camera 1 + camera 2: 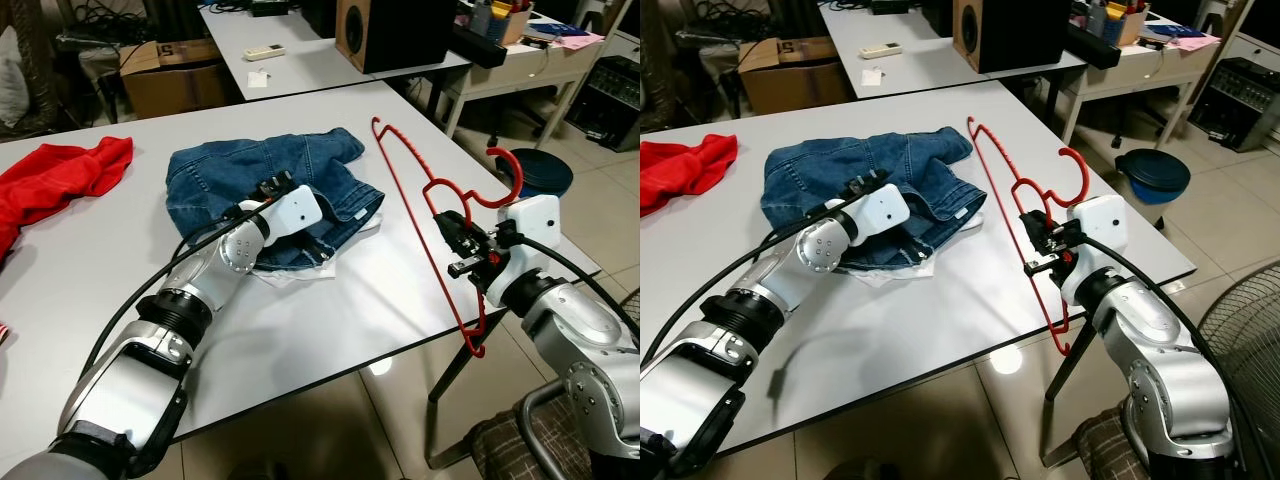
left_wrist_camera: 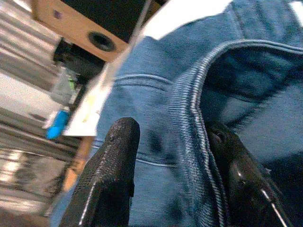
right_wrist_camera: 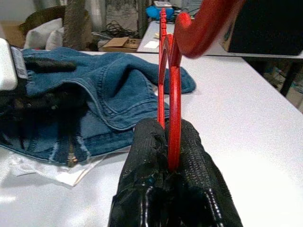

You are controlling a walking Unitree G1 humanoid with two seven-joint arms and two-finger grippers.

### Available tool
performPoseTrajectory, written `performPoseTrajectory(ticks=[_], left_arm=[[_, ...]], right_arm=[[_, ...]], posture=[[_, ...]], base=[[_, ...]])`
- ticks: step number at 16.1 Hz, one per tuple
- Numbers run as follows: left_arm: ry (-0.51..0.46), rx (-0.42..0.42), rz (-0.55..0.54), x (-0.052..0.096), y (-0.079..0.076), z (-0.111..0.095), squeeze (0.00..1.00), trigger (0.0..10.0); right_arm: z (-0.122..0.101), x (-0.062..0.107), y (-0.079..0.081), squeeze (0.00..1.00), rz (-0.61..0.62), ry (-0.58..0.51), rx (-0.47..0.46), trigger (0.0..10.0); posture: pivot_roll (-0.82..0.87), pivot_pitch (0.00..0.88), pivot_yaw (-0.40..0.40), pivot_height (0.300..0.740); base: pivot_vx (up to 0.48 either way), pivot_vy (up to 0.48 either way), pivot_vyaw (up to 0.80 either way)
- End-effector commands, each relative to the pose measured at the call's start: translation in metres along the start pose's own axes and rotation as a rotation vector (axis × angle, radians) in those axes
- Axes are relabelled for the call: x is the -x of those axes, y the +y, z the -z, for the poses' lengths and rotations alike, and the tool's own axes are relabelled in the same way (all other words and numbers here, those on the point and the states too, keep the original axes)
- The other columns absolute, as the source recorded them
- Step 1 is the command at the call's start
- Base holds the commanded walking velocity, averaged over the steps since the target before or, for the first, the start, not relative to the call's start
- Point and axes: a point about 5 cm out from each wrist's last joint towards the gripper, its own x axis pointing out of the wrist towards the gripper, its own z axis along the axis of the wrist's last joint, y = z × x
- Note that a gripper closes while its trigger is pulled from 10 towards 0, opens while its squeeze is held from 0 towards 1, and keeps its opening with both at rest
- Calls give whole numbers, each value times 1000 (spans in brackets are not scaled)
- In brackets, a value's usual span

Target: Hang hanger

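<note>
My right gripper (image 1: 455, 245) is shut on a red plastic hanger (image 3: 173, 109), pinching its thin frame between both fingers (image 3: 147, 156). It holds the hanger tilted above the right end of the white table (image 1: 330, 310), with the hook (image 1: 516, 170) up by my right wrist. A blue denim garment (image 1: 230, 170) lies crumpled mid-table. My left gripper (image 1: 265, 190) rests on its near right part. There it stands open, one finger (image 2: 111, 156) outside the waistband seam (image 2: 196, 109) and the other inside.
A red cloth (image 1: 60, 175) lies at the table's left end and a white piece (image 1: 290, 275) pokes out under the denim. Behind stand a second table with a speaker (image 1: 390, 30) and a remote (image 1: 265, 50), and a cardboard box (image 1: 170, 75). A lidded bin with a blue rim (image 1: 1152, 165) sits right.
</note>
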Motion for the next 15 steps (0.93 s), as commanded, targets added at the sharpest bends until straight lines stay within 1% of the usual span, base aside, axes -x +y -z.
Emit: performPoseTrajectory(ticks=[1,2,3,4,5,6,9,11,12,13,14,15], left_arm=[[23,51,66,-2,-9,2,0,10000],[43,41,95,-3,-13,4,0,10000],[73,45,94,-4,-12,6,0,10000],[107,66,75,-4,-8,10,0,10000],[121,82,68,-3,-5,12,0,5922],[122,88,64,-3,-3,13,0,0],[135,104,45,-2,4,18,0,0],[123,143,17,-2,10,17,0,0],[111,184,9,-2,11,16,0,0],[102,204,8,-2,12,16,0,0],[81,279,6,-2,12,14,0,0],[68,322,7,-2,12,14,0,0]], right_arm=[[-5,-2,1,0,-8,-7,20,10000],[-5,-2,1,0,-11,-6,22,10000],[-6,-2,2,0,-12,-6,23,10000],[-6,-2,1,0,-11,-7,24,10000],[-6,-1,1,0,-10,-7,24,10000],[-6,-1,1,0,-8,-7,24,10000],[-4,0,2,0,-7,-4,22,10000],[-3,-1,3,0,-7,-2,22,10000],[-3,-2,3,0,-6,-3,22,10000],[-3,-2,3,0,-2,-4,21,10000],[-1,-3,1,0,13,2,19,10000],[1,-2,-1,0,33,13,12,10000]], posture=[[-35,0,12,740],[-38,0,14,740],[-41,0,18,740],[-43,0,22,740],[-45,0,24,740],[-45,0,25,740],[-43,0,26,740],[-42,0,27,740],[-44,0,31,740],[-44,0,31,740],[-47,0,34,740],[-53,0,40,740]], base=[[0,0,0],[0,0,0],[0,0,0],[0,0,0],[0,0,0],[0,0,0],[0,0,0],[0,0,0],[0,0,0],[0,0,0],[0,0,0],[0,0,0]])
